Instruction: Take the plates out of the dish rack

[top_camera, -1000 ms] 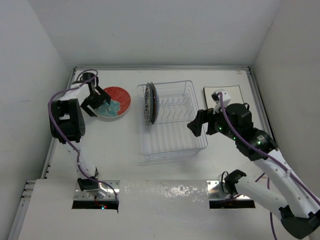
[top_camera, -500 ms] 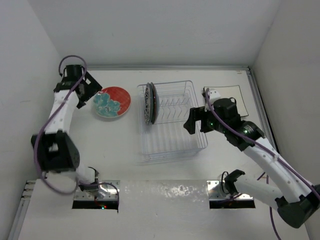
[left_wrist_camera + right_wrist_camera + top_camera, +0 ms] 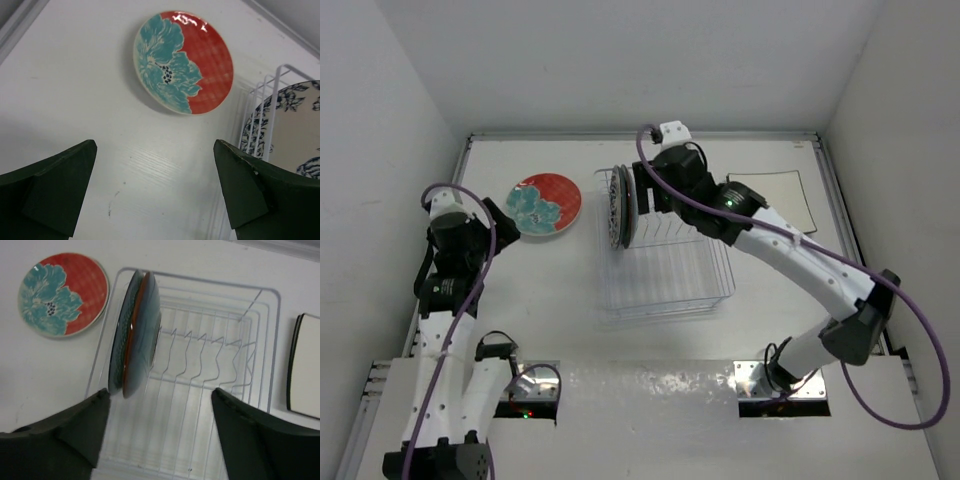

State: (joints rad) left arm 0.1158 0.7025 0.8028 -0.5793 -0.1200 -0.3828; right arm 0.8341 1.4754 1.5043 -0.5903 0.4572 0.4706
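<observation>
On your far left, the left gripper hovers above the table with its fingers spread wide and nothing between them. In its wrist view, only bare tabletop shows between the two dark pads. Just ahead of it, the red plate with the teal flower lies flat on the table, well outside the rack and touching neither finger.

Moving right, the dish rack sits mid-table. The standing plates are on edge, packed together at its left end, and the other divider slots hold nothing. The outermost one on the left is the floral plate, white with a dark blue pattern. Behind it, the right wrist view shows a red-rimmed plate and a teal one pressed together. You cannot tell from these views exactly how many plates stand there.

The right arm reaches across the rack, and the right gripper hangs above those standing plates. Its jaws are parted wide and touch no plate; the gap between them looks down on the rack's base.

On your far right, the square plates, pale with dark rims, lie flat on the table beside the rack. A second rim shows at their left edge.
</observation>
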